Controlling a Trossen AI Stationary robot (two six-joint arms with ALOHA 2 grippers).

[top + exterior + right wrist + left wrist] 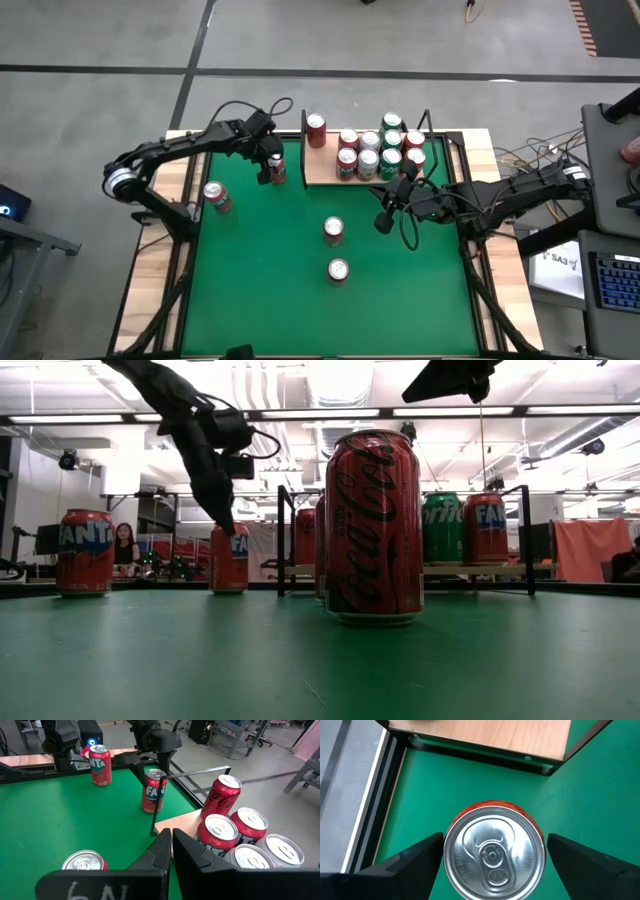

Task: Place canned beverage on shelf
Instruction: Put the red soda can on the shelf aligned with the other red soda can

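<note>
A red Fanta can (493, 852) stands upright on the green table, just off the left end of the shelf (320, 168). The shelf is a light wood board with black uprights that bears several cans. My left gripper (495, 837) is open and comes slanting down from above. Its two fingers (420, 862) stand on either side of the can's top, with a narrow gap at each side. In the high view it sits over that can (278, 172). My right gripper (384, 222) hangs shut above the table in front of the shelf, with nothing in it.
A second Fanta can (217, 197) stands near the table's left edge. Two more cans (333, 230) (338, 270) stand in the middle of the table. The shelf's black upright (155, 805) is close beside the can under my left gripper. The shelf's left end bears a red can.
</note>
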